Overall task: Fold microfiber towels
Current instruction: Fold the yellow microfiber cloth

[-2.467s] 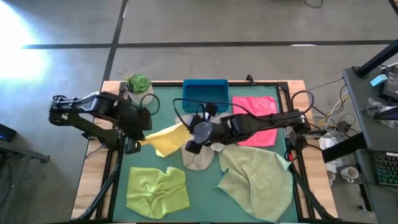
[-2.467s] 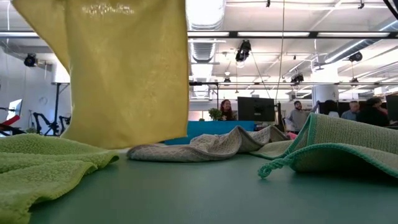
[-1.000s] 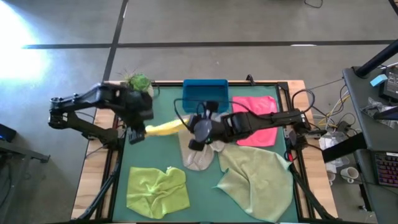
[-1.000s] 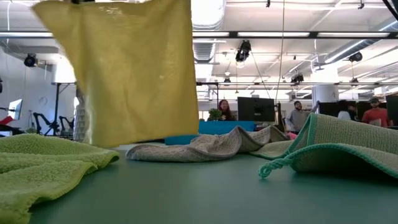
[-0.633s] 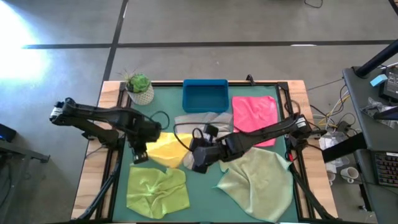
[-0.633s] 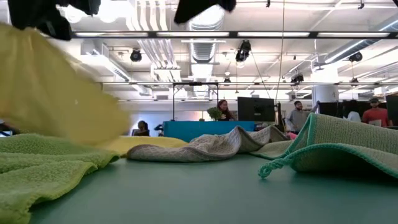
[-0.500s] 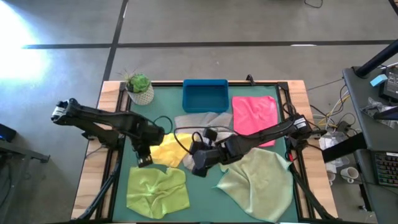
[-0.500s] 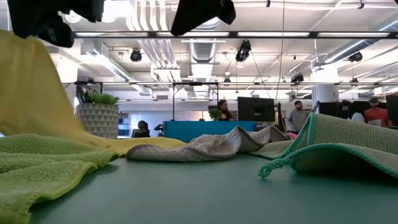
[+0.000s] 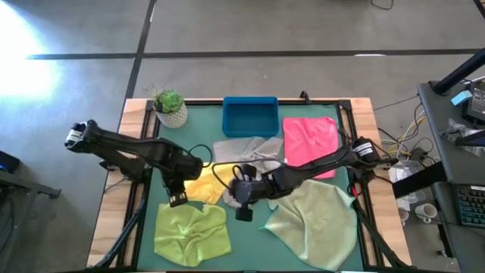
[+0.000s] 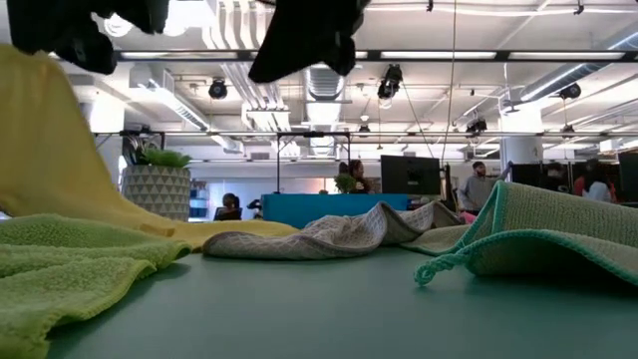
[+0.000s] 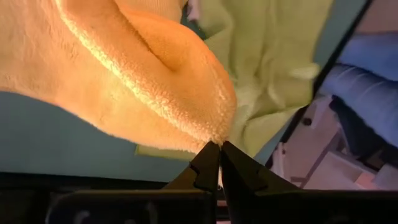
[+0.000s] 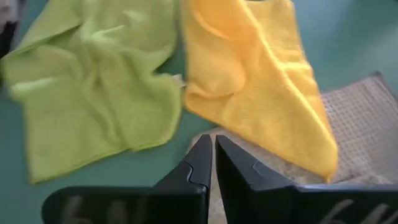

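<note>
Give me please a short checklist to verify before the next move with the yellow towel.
1. Left gripper pinches an edge of the soft yellow microfiber towel: ok, fingers shut on it.
2. Right gripper holds nothing: ok, fingers together, empty, above the towel.
3. Yellow towel lies flat: not ok, it is bunched, one side lifted.
4. Yellow towel is free of the others: not ok, it overlaps the light grey waffle towel; at the crumpled lime green towel, cannot tell.
5. Blue rectangular tray is out of the way: ok.
</note>
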You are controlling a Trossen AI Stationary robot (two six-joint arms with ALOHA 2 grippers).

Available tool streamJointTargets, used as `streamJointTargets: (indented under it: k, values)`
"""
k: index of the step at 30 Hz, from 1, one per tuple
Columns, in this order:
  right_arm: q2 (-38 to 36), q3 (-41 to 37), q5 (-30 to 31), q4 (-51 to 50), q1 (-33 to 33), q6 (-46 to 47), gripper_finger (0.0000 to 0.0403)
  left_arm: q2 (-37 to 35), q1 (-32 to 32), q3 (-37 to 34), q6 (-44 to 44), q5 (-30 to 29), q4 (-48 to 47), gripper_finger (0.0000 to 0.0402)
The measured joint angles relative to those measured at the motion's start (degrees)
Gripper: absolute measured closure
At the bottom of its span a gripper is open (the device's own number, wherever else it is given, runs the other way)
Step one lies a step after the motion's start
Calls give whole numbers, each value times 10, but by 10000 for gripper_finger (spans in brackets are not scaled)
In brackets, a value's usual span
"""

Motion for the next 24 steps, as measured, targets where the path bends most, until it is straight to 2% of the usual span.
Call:
streamJointTargets:
  k: [8,14,20,24]
  values:
    - [0,-55,-22,86,-32,34,340,-34,0,13,-13,0,-1,402]
    - [-1,-99,-89,201,-60,64,306,-44,0,13,-13,-4,0,402]
    - [0,-148,-143,313,-85,97,296,-45,1,13,-1,-14,0,402]
    - [0,-181,-164,403,-99,77,296,-46,1,19,20,-14,1,402]
